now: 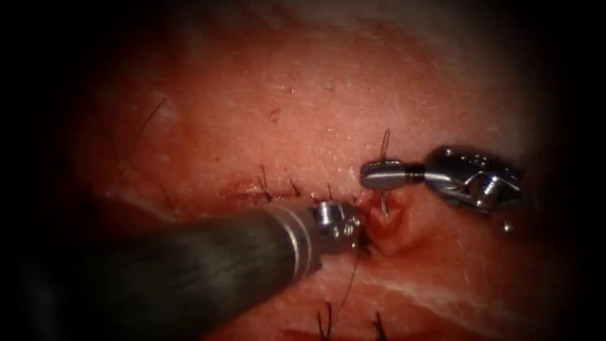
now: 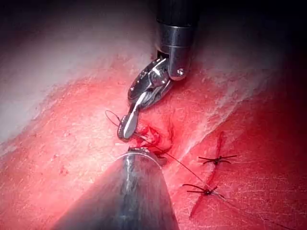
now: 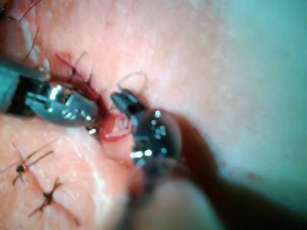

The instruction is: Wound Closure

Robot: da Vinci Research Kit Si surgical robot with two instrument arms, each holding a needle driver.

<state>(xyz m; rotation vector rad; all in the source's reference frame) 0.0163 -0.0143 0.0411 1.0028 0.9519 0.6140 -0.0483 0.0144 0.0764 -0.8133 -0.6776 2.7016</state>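
The tissue (image 1: 328, 107) has a cut whose open part (image 1: 390, 228) gapes red at the centre. My right tool (image 1: 377, 175) comes in from the right, shut on the thin curved needle (image 1: 385, 142) near its thread end. The needle stands nearly upright, and its lower end (image 1: 383, 205) meets the tissue at the upper rim of the gap. The right wrist view shows a loop of thread above the right tool (image 3: 122, 101). My left tool (image 1: 358, 235) rests its tip at the gap's left edge. Dark thread (image 1: 350, 281) trails from the gap toward the front.
Tied stitches with short cut ends (image 1: 265, 186) close the cut to the left of the gap. More stitches (image 2: 216, 159) (image 2: 206, 190) cross a second closed line nearby. The left tool's thick shaft (image 1: 189, 271) covers the lower left tissue. Red fluid wets the gap's rim.
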